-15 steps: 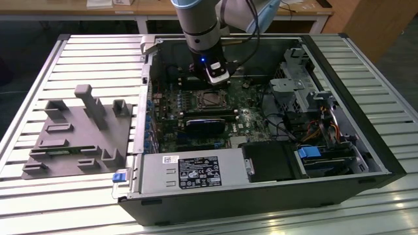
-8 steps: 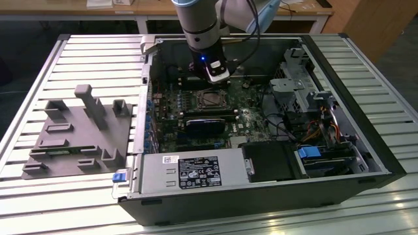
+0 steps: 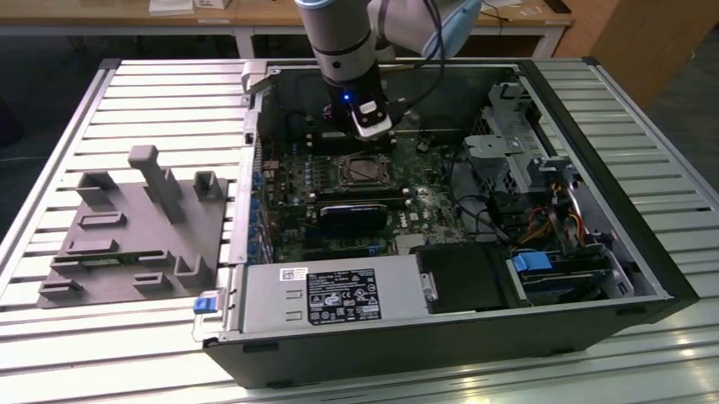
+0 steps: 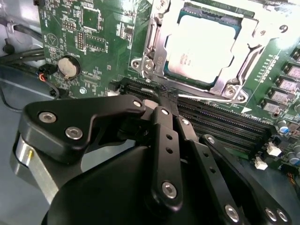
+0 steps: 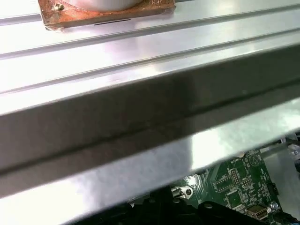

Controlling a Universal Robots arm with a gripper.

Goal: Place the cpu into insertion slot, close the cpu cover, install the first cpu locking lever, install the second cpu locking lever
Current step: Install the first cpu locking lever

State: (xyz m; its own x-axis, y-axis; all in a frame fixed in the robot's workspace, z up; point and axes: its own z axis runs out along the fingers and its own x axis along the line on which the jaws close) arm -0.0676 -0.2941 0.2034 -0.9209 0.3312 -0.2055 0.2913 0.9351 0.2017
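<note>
The cpu (image 4: 201,47) lies flat in the insertion slot (image 3: 365,172) on the green board, its silver top showing. The cpu cover (image 4: 246,58) is down around it, and the chip shows through its window. My gripper (image 4: 155,101) looks shut with nothing between its fingers. Its tips hang just off the socket's corner, beside the memory slots (image 4: 215,124). In the exterior view my gripper (image 3: 375,141) reaches down into the open computer case, just behind the socket.
The case walls (image 3: 252,160) hem in the board. A black card (image 3: 354,215) lies in front of the socket, then the power supply (image 3: 337,295). Drive bays and cables (image 3: 551,244) fill the exterior view's right. A grey fixture (image 3: 135,227) sits on the slatted table.
</note>
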